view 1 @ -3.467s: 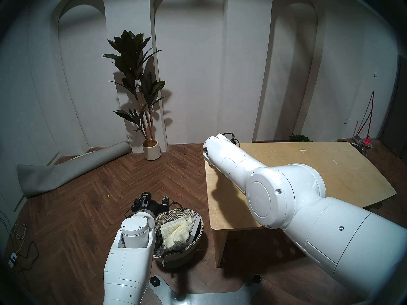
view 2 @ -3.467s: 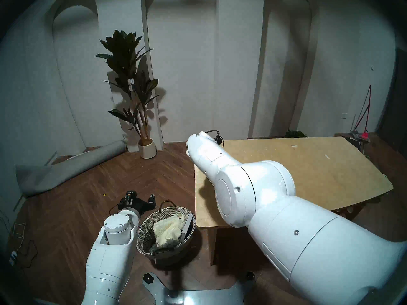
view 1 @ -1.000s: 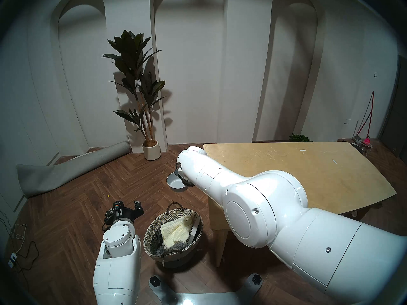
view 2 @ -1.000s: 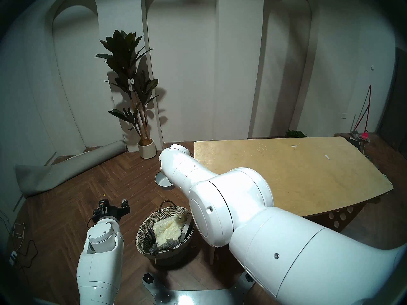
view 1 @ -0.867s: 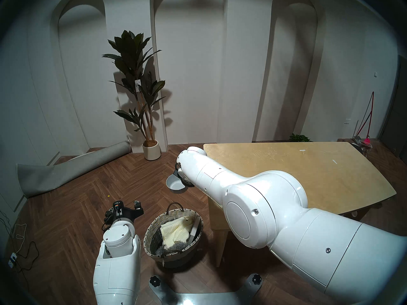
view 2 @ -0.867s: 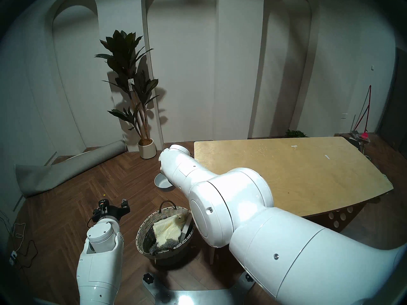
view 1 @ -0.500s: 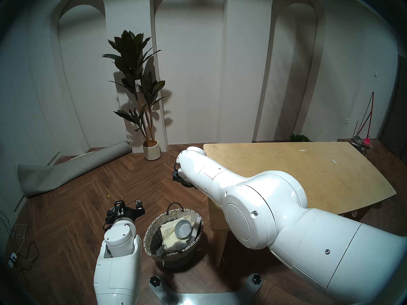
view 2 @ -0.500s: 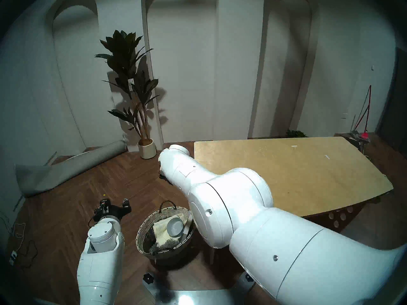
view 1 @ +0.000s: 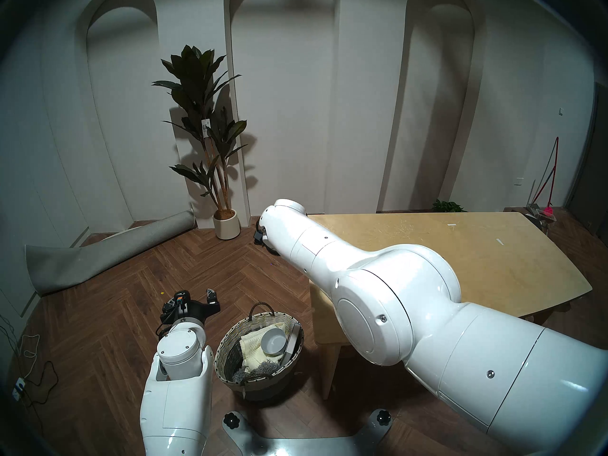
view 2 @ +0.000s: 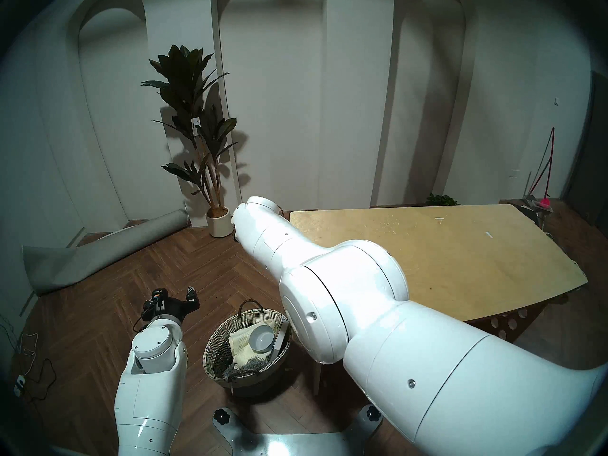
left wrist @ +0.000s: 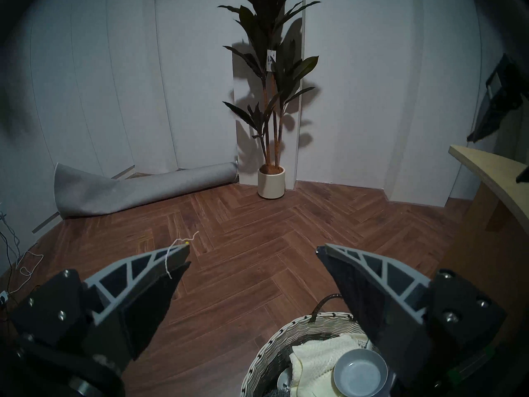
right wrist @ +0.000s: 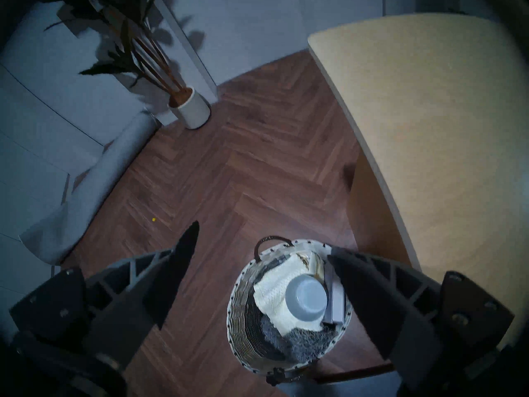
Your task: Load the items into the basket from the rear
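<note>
Where the head views look down on the herringbone wood floor point(view 1: 131, 297), the round wicker basket point(view 1: 227, 353) stands beside the near left corner of the pale wooden table point(view 1: 460, 248). Inside it, the pale grey-white bowl point(view 1: 273, 341) sits upright on the cream-yellow waffle-knit towel point(view 1: 253, 353), close to the basket's right wall, where a flat white box point(view 1: 293, 341) leans on edge. A grey shaggy cloth point(view 1: 250, 373) fills the near side. The left gripper point(view 1: 197, 299) hangs over the floor just left of the basket. The right arm point(view 1: 378, 281) reaches out over the table's left edge.

From the left wrist, the left gripper point(left wrist: 252, 251) has its fingers spread wide with nothing between them; the basket point(left wrist: 266, 347) lies at the lower right with the bowl point(left wrist: 359, 372) and towel point(left wrist: 312, 362) in it. A potted plant point(left wrist: 270, 101) and a rolled grey carpet point(left wrist: 143, 190) stand by the wall.

From the right wrist, the right gripper point(right wrist: 262, 240) is high above the basket point(right wrist: 237, 296), fingers wide apart and empty; the bowl point(right wrist: 306, 297) rests on the towel point(right wrist: 272, 299), touching the box point(right wrist: 336, 299).
</note>
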Motion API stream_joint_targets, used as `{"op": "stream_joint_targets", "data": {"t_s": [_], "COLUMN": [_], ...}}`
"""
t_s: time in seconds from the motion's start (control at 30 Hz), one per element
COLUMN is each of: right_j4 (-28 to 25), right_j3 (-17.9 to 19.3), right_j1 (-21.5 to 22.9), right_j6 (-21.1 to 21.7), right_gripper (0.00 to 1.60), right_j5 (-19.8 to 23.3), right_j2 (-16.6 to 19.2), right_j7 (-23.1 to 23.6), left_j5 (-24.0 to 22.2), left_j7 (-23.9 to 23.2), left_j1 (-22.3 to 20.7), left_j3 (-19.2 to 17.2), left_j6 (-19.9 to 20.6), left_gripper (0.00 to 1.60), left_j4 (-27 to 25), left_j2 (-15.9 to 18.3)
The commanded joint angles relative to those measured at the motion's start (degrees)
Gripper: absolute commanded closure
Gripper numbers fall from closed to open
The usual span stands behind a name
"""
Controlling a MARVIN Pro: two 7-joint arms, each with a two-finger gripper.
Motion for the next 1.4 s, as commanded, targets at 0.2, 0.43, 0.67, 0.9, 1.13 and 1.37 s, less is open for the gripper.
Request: {"op": "stream_joint_targets", "data": {"t_s": [0.2, 0.43, 0.67, 0.9, 1.13, 1.37], "right_j4": [-2.6, -1.9, -2.0, -2.2, -2.5, -3.0], "right_j3": [-3.8, -5.4, -6.9, -8.3, -9.6, -10.8], "right_j1": [1.2, 0.0, -0.8, -1.7, -2.6, -3.4], "right_j6": [-5.3, -7.5, -10.5, -13.7, -17.2, -20.7], "right_gripper": [0.0, 0.0, 0.0, 0.0, 0.0, 0.0], "right_j5": [-4.2, -6.1, -7.8, -9.4, -10.8, -12.0], "right_j2": [4.0, 7.3, 10.1, 12.5, 14.5, 16.1], "right_j7": [0.5, 0.4, 0.4, 0.4, 0.7, 1.0], "left_j5": [1.1, 1.5, 1.8, 2.2, 2.9, 3.1], "left_j7": [-0.7, -1.2, -1.9, -2.7, -3.9, -4.5], "left_j1": [-4.7, -6.3, -7.6, -8.9, -9.9, -11.6], "left_j3": [0.9, 1.2, 1.8, 2.7, 4.0, 4.3], "left_j6": [-2.6, -2.8, -2.4, -2.4, -2.4, -2.4], "left_gripper": [0.0, 0.0, 0.0, 0.0, 0.0, 0.0], "left_j4": [-4.2, -4.6, -4.5, -4.2, -3.8, -3.4], "left_j2": [1.7, 2.5, 3.0, 3.5, 4.3, 4.9]}}
